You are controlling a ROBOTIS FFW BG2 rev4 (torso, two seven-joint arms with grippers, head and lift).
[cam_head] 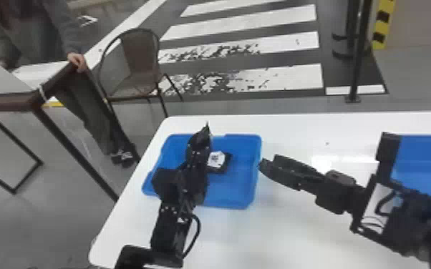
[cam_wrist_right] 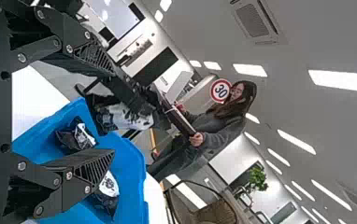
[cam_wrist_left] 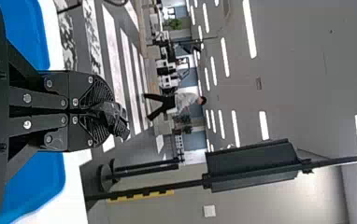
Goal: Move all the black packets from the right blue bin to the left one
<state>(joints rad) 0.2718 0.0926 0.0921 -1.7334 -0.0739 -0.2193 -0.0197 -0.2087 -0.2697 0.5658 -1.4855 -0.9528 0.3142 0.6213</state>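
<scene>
From where I stand, the white tabletop (cam_head: 297,236) holds the left bin (cam_head: 234,195) and the right bin (cam_head: 422,157). The right hand (cam_head: 267,161) is beside the left bin, its fingers spread with nothing between them. The left hand (cam_wrist_left: 107,112) is squeezed tight on a black packet (cam_wrist_right: 132,117) over the left bin. Two more, a flat packet (cam_wrist_right: 81,136) and a crumpled packet (cam_wrist_right: 108,185), lie inside. So two are in, and I think that third one just needs dropping. What's left over there (I can't see that whole bin) I can't tell.
</scene>
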